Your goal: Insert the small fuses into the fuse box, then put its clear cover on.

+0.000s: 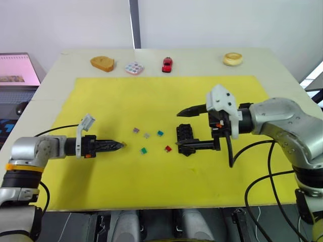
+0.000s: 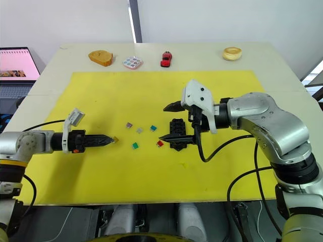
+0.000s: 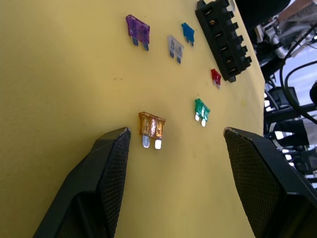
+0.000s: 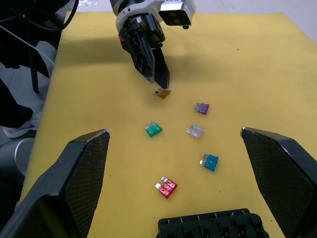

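The first fuse pickup is in hand. The left hand (image 3: 173, 148) is held open around the amber fuse (image 3: 151, 128) on the yellow mat (image 1: 151, 101). The right hand (image 1: 187, 128) is spread wide over the fuse box (image 1: 184, 135). Closure on the fuse is judged the next requirement.

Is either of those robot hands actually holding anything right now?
No. Both are open: the left gripper is around the amber fuse lying on the mat, the right gripper is above the fuse box.

Bare mat (image 1: 126, 101) all round fuses (image 1: 147, 135); fuse box (image 1: 184, 135) just beside them | right gripper (image 1: 184, 129) spread over it
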`<state>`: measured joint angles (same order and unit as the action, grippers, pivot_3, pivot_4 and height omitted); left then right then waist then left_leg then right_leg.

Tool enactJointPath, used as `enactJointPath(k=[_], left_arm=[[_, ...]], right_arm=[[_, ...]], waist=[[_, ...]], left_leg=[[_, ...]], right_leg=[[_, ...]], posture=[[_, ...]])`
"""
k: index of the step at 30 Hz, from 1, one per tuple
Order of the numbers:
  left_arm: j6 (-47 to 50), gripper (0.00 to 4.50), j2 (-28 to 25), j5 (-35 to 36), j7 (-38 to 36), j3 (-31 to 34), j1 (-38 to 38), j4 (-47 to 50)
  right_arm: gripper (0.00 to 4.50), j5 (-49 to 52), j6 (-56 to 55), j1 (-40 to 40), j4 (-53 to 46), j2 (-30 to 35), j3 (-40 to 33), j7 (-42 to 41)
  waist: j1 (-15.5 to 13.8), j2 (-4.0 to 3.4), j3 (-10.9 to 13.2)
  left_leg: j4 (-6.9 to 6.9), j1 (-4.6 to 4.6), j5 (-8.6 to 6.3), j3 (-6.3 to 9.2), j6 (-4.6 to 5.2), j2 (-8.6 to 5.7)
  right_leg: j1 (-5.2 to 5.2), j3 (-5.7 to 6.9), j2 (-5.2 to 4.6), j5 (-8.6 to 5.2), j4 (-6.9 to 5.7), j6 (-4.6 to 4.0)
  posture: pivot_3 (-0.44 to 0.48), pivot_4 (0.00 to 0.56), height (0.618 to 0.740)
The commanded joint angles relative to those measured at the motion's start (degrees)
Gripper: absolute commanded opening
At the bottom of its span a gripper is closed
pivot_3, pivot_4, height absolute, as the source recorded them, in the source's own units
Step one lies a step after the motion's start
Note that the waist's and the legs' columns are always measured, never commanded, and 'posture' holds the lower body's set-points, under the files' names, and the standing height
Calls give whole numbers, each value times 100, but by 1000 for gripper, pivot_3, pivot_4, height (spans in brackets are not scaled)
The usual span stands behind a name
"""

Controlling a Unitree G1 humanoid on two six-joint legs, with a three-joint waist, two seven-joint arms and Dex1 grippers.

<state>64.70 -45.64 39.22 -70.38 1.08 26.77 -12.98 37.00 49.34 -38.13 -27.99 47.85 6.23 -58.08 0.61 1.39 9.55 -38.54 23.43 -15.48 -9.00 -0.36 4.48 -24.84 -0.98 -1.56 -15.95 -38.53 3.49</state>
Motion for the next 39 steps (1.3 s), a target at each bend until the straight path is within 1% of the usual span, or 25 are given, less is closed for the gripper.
enactJointPath(k=[1,11,14,25,28,37,39], left_arm=[[74,2364,83,-53,120,-77,4,-71],[160,2364,115,-61,258,-26,1,-119],[176,1570,119,-51,286,-14,-11,-104],[194,1570,142,10,455,45,-125,16],[171,759,129,11,476,47,-114,15],[139,759,140,-1,547,75,-104,15],[127,224,149,0,576,92,-109,16]], right_arm=[[4500,51,-32,17,-212,95,-213,50],[4500,25,-49,-7,-188,104,-195,84],[4500,14,-62,-11,-180,106,-189,78],[4500,-143,-167,-14,-126,119,-117,38],[4500,-180,-213,-19,-100,111,-99,25],[4500,-236,-269,-25,-78,81,-73,6],[4500,-239,-274,-26,-77,77,-74,5]], waist=[[8,0,0],[10,0,0],[13,0,0],[12,0,0],[14,0,0],[16,0,0],[16,0,0]], left_leg=[[-2,0,0,0,1,0],[-16,1,-7,4,11,2],[-18,1,-8,5,12,3],[-23,1,-11,4,17,3],[-23,1,-11,4,17,3],[-23,1,-12,4,18,4],[-23,1,-12,4,18,4]], right_leg=[[1,0,0,0,0,0],[7,2,0,0,0,0],[8,3,0,0,0,0],[9,3,-1,0,0,0],[9,3,-1,0,0,0],[9,2,-1,0,0,0],[9,3,-1,0,0,0]], posture=[[0,150,740],[0,150,740],[0,150,740],[0,150,740],[0,150,740],[0,150,740],[0,150,740]])
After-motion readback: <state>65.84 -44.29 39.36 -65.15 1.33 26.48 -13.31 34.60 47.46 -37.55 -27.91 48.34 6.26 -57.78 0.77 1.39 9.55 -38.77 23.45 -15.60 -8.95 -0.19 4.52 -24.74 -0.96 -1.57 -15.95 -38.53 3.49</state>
